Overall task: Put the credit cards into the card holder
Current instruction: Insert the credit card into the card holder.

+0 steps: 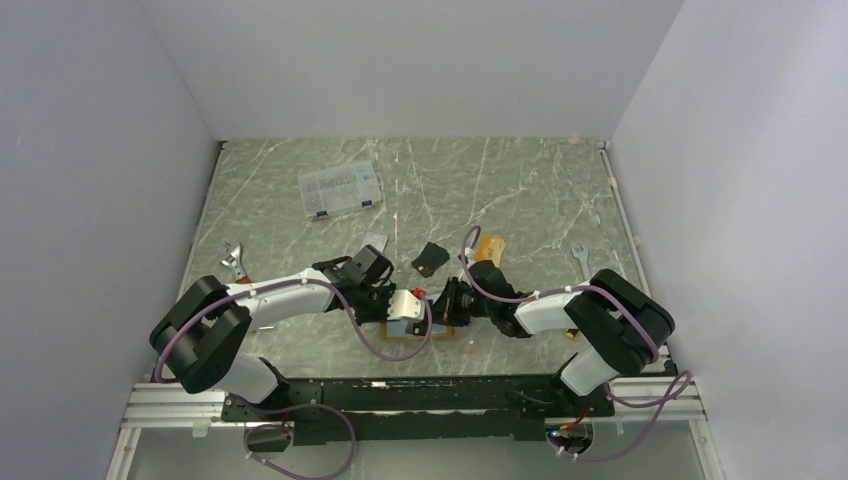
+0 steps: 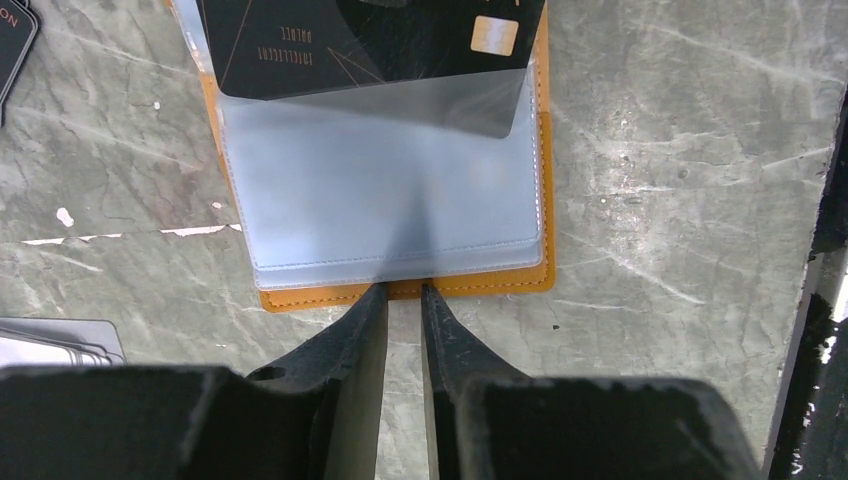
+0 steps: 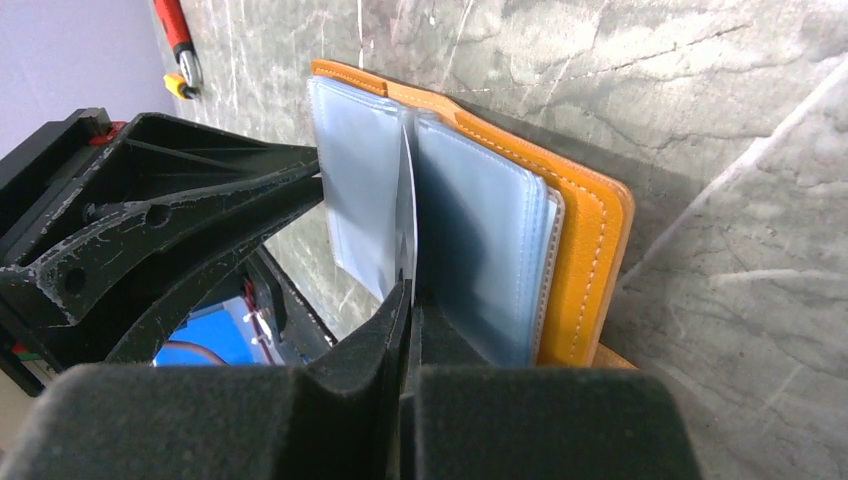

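Our right pincer (image 3: 408,290) clamps a clear plastic sleeve (image 3: 406,200) of the open orange leather card holder (image 3: 590,240); our left pincer (image 2: 404,292) stands narrowly parted, empty.

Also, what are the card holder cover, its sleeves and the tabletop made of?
Card holder cover: orange leather or faux leather, grained, pale stitched edge. Sleeves: clear flexible plastic, glossy, black card showing through. Tabletop: grey-green marble look, white veins; possibly laminate.

Clear box (image 1: 340,188), left wrench (image 1: 232,258), right wrench (image 1: 580,258)
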Robot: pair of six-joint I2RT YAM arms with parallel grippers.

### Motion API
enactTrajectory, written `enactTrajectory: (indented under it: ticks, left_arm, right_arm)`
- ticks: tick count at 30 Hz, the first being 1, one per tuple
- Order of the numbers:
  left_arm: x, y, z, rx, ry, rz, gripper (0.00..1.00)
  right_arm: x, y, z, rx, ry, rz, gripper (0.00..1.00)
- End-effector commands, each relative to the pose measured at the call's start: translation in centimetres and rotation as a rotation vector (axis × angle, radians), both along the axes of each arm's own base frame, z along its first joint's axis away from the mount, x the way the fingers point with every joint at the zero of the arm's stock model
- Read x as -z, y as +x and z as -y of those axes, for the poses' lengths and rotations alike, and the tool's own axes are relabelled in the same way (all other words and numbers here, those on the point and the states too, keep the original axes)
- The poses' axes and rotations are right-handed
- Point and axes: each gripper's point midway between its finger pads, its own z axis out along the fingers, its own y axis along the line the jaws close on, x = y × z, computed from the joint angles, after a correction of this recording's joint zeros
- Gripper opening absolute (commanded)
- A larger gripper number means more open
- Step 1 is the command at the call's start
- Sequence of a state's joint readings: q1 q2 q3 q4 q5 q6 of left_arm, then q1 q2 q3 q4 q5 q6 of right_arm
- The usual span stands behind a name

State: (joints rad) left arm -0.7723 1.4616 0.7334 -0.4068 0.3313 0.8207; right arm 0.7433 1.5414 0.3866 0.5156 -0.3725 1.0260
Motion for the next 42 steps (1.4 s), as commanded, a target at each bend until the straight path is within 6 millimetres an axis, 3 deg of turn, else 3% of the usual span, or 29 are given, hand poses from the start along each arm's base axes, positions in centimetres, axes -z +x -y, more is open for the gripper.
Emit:
enactTrajectory:
  ticks: [1,10,19,26,33,42]
  left_arm:
    - [0.7,-1.2,-0.5,-0.001,0.038,-0.048,0.22]
    - [0.7,-1.1,-0.6,0.0,0.046,-0.04,0.21]
    - [0.8,-1.0,-0.6,0.004,0.048,-0.035,0.21]
    - [0.9,-1.0,-0.8,0.004,0.054,-0.032,0.2]
    - [0.9,-0.8,-1.0,0.005,0.056,-0.014,0.19]
    - [0.8,-0.7,-0.7,-0.004,0.045,-0.016,0.18]
  right_arm:
    - [2.7,-1.7,1.1,-0.059,-0.103,-0.058,0.0]
    - [3.1,-1.1,-0.1,-0.104,-0.106,-0.074,0.0]
    - [4.4,-1.3,1.7,-0.139,-0.244,-0.093,0.0]
    - [4.3,-0.4,3.1,-0.095,-0.344,-0.061,0.47]
    - [3.0,0.0,3.2,-0.028,-0.354,-0.027,0.5]
    - [3.0,-0.3,1.2,-0.069,-0.454,0.016,0.51]
